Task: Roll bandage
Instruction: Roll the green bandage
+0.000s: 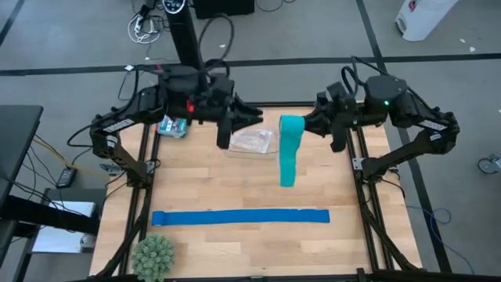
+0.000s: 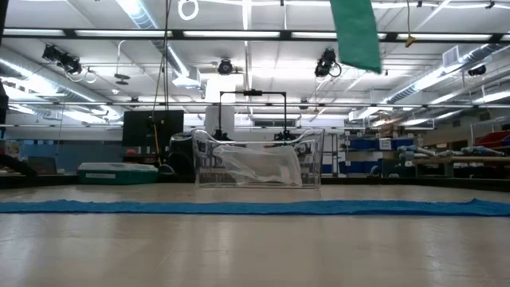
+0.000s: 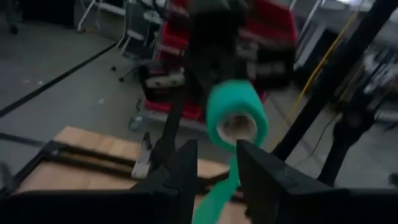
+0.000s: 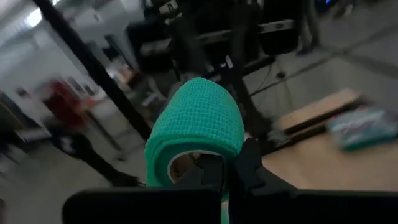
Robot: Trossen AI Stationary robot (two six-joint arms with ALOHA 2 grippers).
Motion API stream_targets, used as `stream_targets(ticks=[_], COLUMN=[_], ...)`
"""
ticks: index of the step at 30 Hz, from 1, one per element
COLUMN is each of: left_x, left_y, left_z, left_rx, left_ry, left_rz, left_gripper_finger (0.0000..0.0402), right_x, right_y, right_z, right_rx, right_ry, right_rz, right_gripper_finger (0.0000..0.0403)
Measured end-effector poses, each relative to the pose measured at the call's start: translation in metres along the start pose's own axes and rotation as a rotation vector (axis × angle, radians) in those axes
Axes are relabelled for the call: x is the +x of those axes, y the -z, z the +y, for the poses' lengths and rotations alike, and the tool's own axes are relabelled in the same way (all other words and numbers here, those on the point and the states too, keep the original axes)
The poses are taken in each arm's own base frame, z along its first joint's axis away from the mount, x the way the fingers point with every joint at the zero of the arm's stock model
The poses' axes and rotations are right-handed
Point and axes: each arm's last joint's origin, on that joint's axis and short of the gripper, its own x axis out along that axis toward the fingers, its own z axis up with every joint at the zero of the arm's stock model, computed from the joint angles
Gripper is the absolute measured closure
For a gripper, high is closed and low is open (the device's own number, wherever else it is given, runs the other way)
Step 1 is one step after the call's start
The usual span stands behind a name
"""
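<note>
Teal bandage point(image 1: 290, 149) is half rolled and up in the air: roll end clamped in my right gripper point(image 4: 225, 169) above the table's point(image 1: 235, 188) far side, tail hanging loose. My left gripper point(image 3: 216, 163) is parted, empty, facing the roll. Risk: the thin pinch slips, probably, and the roll unwinds. Bag point(image 1: 251, 142) sits near the tail; blue strip point(image 1: 239, 217) is well apart.

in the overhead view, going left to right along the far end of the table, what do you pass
teal packet → left gripper, open → clear plastic bag just below it → bandage, its rolled end up and its tail hanging → right gripper, shut on the roll.
</note>
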Motion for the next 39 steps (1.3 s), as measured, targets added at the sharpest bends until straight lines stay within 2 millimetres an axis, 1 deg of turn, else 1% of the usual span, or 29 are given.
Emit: stream_targets(ticks=[3, 7, 11, 15, 18, 22, 25, 27, 28, 30, 31, 34, 39], left_x=[0.004, 0.014, 0.027, 0.044, 0.053, 0.058, 0.06, 0.061, 0.061, 0.061, 0.061, 0.06, 0.058], left_y=[0.009, 0.018, 0.025, 0.036, 0.044, 0.049, 0.049, 0.046, 0.046, 0.045, 0.046, 0.048, 0.058], left_z=[-0.007, -0.013, -0.014, -0.01, -0.007, -0.004, -0.003, -0.004, -0.004, -0.006, -0.006, -0.005, -0.006], left_rx=[0.018, -0.008, -0.027, -0.065, -0.089, -0.087, -0.072, -0.028, -0.008, 0.016, 0.023, 0.028, 0.038], left_ry=[-0.025, -0.009, -0.003, -0.023, -0.041, -0.084, -0.105, -0.09, -0.086, -0.079, -0.08, -0.094, -0.165], left_rz=[0.05, 0.089, 0.113, 0.153, 0.188, 0.209, 0.187, 0.161, 0.156, 0.151, 0.156, 0.182, 0.262], left_gripper_finger=[0.0282, 0.0282, 0.0282, 0.0282, 0.0282, 0.0282, 0.0285, 0.0304, 0.0322, 0.0371, 0.0385, 0.0395, 0.0398], right_x=[0.002, 0.002, 0.007, 0.013, 0.017, 0.019, 0.019, 0.02, 0.02, 0.019, 0.019, 0.018, 0.014], right_y=[-0.004, -0.007, -0.01, -0.012, -0.014, -0.017, -0.018, -0.018, -0.018, -0.019, -0.02, -0.025, -0.037], right_z=[-0.009, -0.018, -0.024, -0.028, -0.029, -0.029, -0.028, -0.028, -0.029, -0.031, -0.032, -0.035, -0.039], right_rx=[0.147, 0.267, 0.323, 0.371, 0.403, 0.454, 0.51, 0.553, 0.574, 0.622, 0.645, 0.703, 0.78], right_ry=[-0.011, -0.02, -0.042, -0.074, -0.116, -0.171, -0.195, -0.197, -0.199, -0.208, -0.219, -0.261, -0.34], right_rz=[0.01, 0.022, 0.036, 0.049, 0.049, 0.06, 0.066, 0.075, 0.081, 0.095, 0.103, 0.113, 0.089], right_gripper_finger=[0.0403, 0.0403, 0.0403, 0.0403, 0.0403, 0.0403, 0.0403, 0.0403, 0.0403, 0.0403, 0.0403, 0.0403, 0.0403])
